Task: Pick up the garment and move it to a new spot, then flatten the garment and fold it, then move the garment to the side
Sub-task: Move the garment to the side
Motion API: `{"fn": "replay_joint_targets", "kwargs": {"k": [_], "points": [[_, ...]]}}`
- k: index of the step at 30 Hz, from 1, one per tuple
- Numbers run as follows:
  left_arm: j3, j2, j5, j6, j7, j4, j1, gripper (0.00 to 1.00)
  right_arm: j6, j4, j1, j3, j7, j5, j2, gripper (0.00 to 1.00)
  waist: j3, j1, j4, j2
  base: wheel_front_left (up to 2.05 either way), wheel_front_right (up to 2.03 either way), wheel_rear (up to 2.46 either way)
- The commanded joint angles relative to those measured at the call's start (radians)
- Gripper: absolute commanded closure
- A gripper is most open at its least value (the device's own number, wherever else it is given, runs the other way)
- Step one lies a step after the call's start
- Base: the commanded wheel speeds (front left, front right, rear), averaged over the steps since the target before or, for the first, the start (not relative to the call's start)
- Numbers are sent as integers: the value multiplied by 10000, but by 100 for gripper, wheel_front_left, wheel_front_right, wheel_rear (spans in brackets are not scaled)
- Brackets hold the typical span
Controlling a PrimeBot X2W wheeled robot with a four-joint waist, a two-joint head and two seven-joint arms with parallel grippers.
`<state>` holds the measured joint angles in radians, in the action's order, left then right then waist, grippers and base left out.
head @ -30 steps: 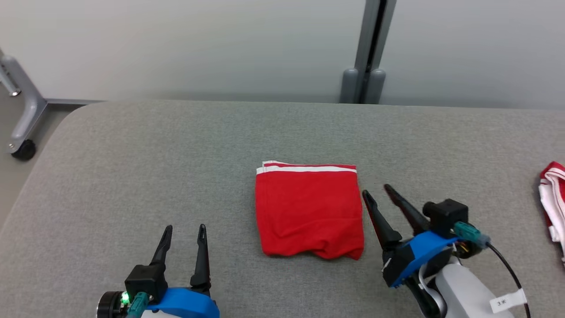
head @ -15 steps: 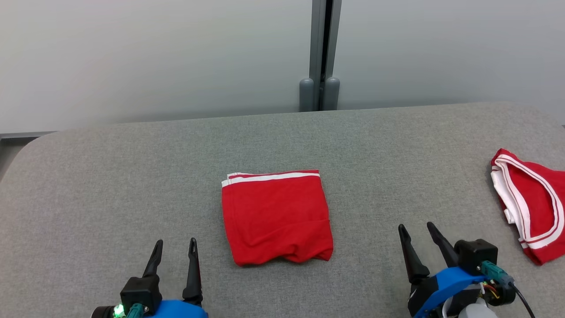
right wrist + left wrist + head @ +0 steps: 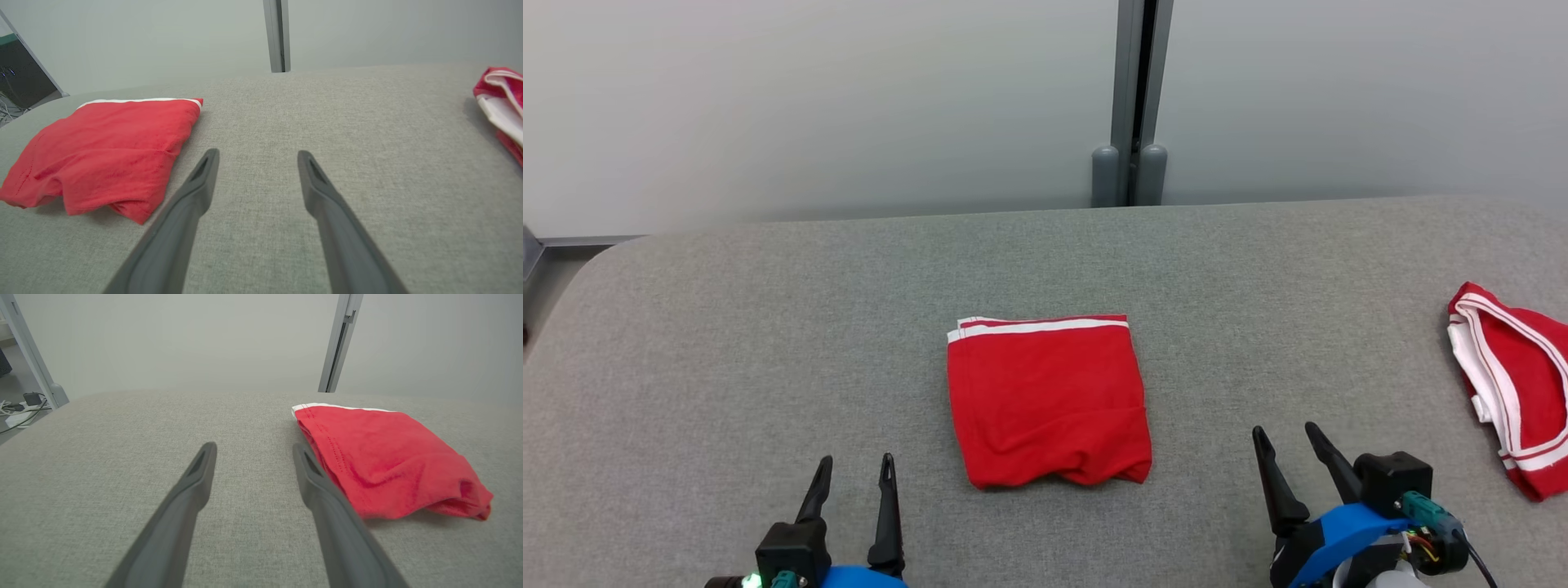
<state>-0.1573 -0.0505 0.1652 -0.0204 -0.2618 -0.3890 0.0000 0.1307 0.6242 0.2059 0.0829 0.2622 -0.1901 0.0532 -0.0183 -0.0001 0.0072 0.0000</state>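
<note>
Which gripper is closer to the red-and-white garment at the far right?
Right. The right gripper sits left of the red-and-white garment; the left gripper is much farther left, beyond the folded red garment.

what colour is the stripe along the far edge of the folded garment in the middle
White, on the red folded garment; the head view shows it best.

Bare table around garment; red-white cloth far right.
</note>
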Motion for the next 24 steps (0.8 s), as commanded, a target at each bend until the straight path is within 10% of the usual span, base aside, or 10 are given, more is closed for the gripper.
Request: {"fn": "replay_joint_targets", "kwargs": {"k": [1,24], "points": [[-55,-1,23,16,-41,-13,-64,0,0,85,60,127,27,-78,-23,0,-55,1,97,0,0,0,0],[-952,1,567,44,-41,94,-763,0,0,3982,3608,408,5,-258,-9,0,-1564,1,2464,0,0,0,0]]}}
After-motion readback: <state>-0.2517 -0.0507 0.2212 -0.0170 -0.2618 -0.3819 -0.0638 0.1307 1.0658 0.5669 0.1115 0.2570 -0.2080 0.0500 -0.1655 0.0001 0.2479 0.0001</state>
